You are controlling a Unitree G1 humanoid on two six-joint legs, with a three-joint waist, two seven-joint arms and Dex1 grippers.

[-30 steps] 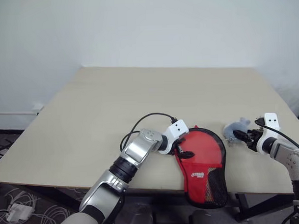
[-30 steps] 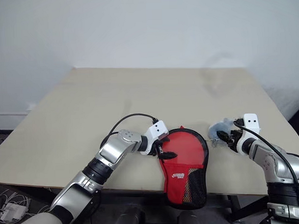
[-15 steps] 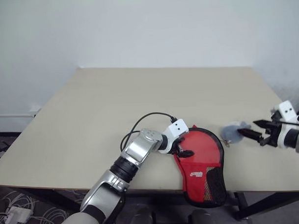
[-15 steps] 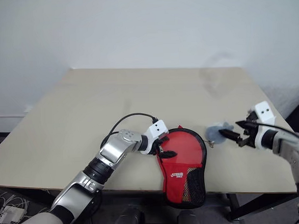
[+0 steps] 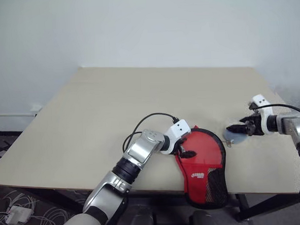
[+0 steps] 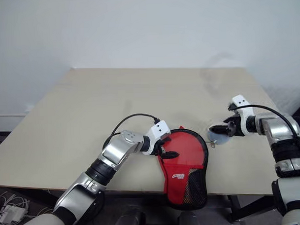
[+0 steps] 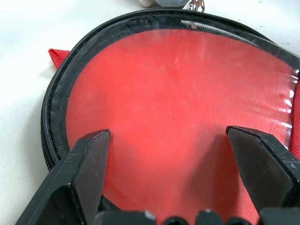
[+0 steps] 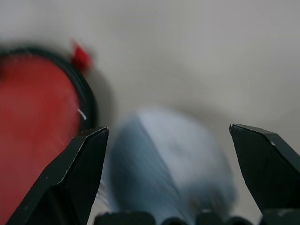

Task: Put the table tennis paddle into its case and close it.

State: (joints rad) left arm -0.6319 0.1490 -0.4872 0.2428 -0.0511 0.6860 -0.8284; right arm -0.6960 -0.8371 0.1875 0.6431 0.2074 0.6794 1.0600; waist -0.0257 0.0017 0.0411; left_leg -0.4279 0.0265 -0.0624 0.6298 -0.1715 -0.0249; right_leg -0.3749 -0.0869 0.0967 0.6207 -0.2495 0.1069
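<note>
Your left tool (image 5: 183, 152) is spread wide over the red case (image 5: 203, 165) on the counter (image 5: 115, 113). Your right tool (image 5: 238, 129) is spread wide too, right by the grey lump (image 5: 233, 135) beside the case.

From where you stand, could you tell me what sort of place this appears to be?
Probably a robotics lab or test room, not a home: a bare beige table against a plain white wall, with loose cables and a power adapter on the floor beside it.
</note>
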